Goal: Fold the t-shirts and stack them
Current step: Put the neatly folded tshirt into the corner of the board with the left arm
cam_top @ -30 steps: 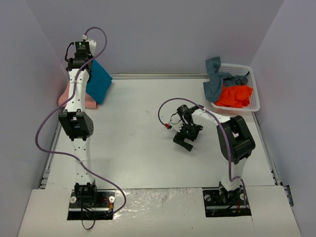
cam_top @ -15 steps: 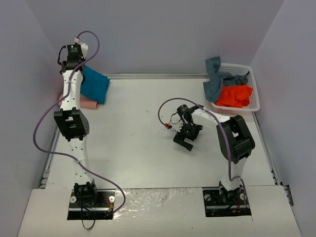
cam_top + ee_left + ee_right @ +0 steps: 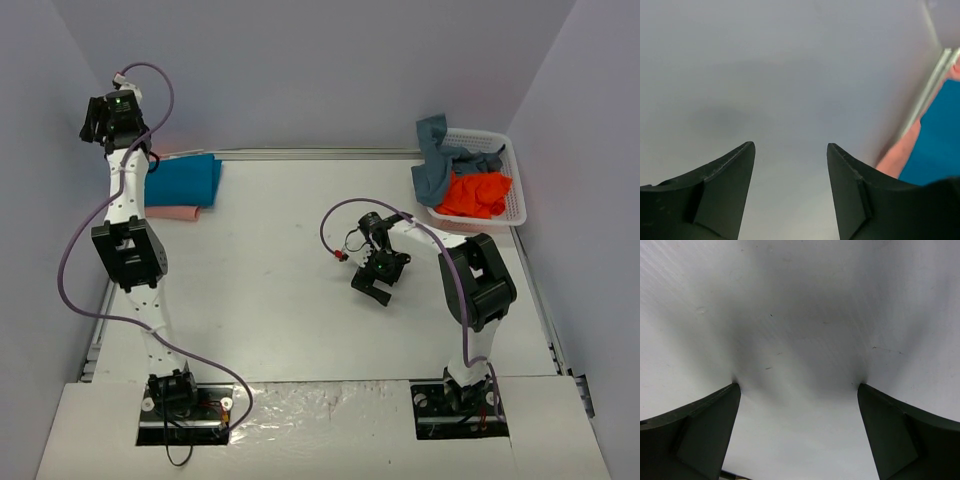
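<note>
Two shirts stacked far-left on the surface (image 3: 280,300): folded teal-blue cloth shirt (image 3: 185,178) atop salmon-pink cloth shirt (image 3: 172,212); crumpled orange shirt (image 3: 475,195) and grey-blue shirt (image 3: 438,165) wait in white plastic lattice basket (image 3: 516,190). Left end effector (image 3: 790,146) half open and still opening, right end effector (image 3: 797,386) wide open, both empty; roughly half done.

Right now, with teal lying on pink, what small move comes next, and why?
Probably swing the right pincer toward the grey shirt draped over the basket rim. That pincer is open and holds nothing, and teal already lies flat on pink.

Left claw (image 3: 790,145) parted (facing wall (image 3: 765,60)); teal t-shirt (image 3: 940,140) right.
</note>
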`<state>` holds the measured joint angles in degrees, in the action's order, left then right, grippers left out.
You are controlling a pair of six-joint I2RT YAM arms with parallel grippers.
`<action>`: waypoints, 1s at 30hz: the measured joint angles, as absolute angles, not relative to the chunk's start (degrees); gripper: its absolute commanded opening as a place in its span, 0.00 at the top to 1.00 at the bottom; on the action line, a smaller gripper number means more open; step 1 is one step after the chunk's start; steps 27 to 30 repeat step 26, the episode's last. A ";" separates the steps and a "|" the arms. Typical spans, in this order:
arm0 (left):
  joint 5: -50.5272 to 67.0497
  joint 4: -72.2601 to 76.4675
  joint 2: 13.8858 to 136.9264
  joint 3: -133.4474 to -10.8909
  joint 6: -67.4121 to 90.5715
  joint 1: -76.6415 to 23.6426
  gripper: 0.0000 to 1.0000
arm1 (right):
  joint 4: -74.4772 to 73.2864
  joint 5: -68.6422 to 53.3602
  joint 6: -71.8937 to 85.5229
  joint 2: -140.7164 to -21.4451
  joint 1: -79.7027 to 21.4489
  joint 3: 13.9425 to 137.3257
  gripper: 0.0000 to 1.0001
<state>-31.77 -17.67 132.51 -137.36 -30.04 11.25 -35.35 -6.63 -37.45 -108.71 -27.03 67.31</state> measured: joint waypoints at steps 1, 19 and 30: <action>-31.38 -18.52 131.20 -135.35 -29.34 11.42 0.41 | -35.35 -6.63 -37.45 -108.68 -27.03 67.31 0.00; 6.50 -27.86 76.23 -77.28 -10.50 0.01 0.11 | -32.80 -9.41 -35.16 -105.23 -26.26 66.30 0.00; 12.47 -21.93 69.91 -65.41 -12.84 -1.48 0.06 | -27.07 -10.90 -28.51 -94.67 -25.04 68.16 0.00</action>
